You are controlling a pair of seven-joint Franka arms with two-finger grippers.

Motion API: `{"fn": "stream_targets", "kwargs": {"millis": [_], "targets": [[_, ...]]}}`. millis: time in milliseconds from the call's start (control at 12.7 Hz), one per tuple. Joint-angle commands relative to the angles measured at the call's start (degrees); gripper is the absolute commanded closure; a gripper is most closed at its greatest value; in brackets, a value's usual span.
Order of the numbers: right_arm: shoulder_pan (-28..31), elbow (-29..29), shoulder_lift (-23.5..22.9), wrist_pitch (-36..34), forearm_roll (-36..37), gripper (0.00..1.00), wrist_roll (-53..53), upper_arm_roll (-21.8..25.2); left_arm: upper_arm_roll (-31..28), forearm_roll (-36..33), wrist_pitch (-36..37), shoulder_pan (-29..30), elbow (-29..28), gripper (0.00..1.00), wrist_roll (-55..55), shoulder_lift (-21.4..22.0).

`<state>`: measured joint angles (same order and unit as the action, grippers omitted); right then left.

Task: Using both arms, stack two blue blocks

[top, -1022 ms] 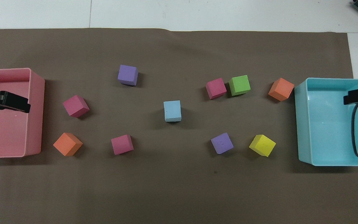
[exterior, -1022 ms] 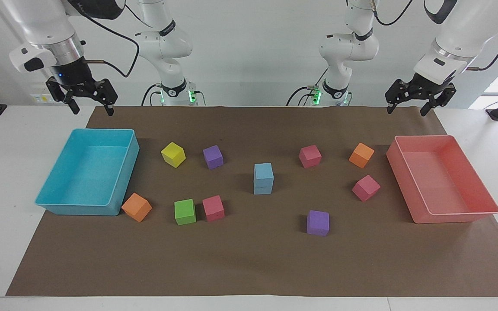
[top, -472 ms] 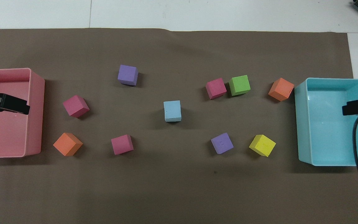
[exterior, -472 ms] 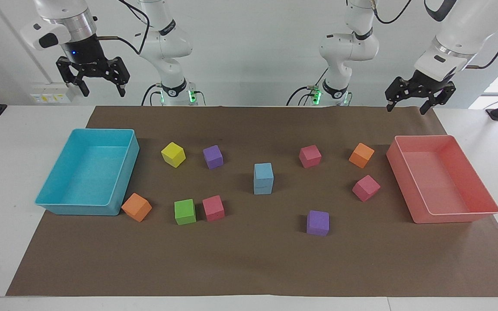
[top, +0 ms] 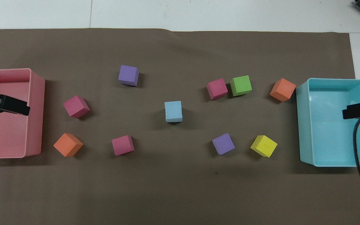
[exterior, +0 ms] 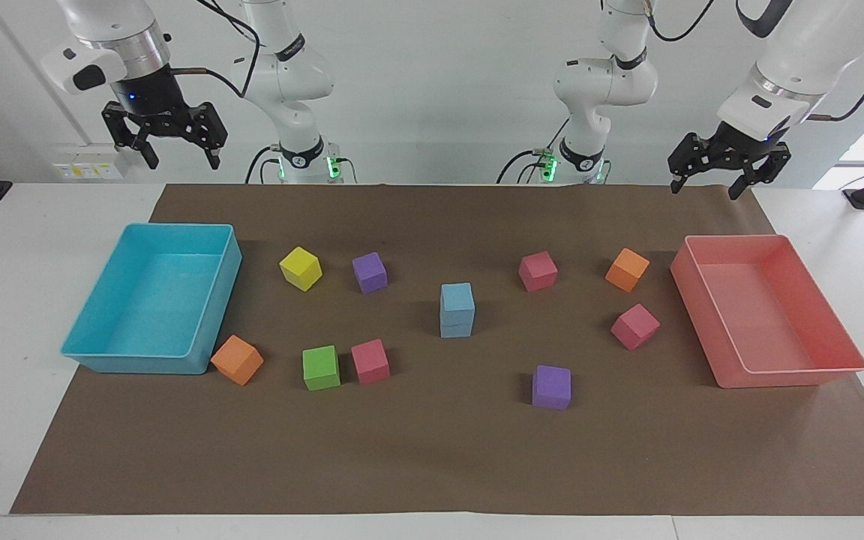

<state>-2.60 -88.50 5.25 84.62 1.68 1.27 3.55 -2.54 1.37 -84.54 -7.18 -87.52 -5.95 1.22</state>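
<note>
The two blue blocks stand stacked in the middle of the brown mat, the upper blue block (exterior: 457, 298) squarely on the lower blue block (exterior: 456, 326). In the overhead view only the top of the stack (top: 173, 111) shows. My right gripper (exterior: 181, 157) is open and empty, raised high over the cyan tray. My left gripper (exterior: 703, 189) is open and empty, raised over the mat's edge near the pink tray. Both are well away from the stack.
A cyan tray (exterior: 136, 366) lies at the right arm's end and a pink tray (exterior: 792, 377) at the left arm's end. Loose cubes surround the stack: yellow (exterior: 301, 268), two purple (exterior: 370, 272) (exterior: 551, 387), green (exterior: 321, 367), several pink and two orange.
My right gripper has risen and shifted a little toward the middle of the table. My left gripper has barely moved. The blue stack has not moved.
</note>
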Motion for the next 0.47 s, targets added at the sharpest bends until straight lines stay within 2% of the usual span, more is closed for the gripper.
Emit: {"fn": "stream_targets", "kwargs": {"millis": [0,393], "targets": [[0.75,-0.45,0.82,0.29,-1.32,0.0,-0.65,-0.48,0.16,0.65,-1.16,0.68,-1.86,0.0,-1.08,1.42],[0.75,-0.8,1.17,-0.15,-1.41,0.0,-0.65,-0.48,0.16,0.65,-1.16,0.68,-1.95,0.0,-1.08,1.42]]}}
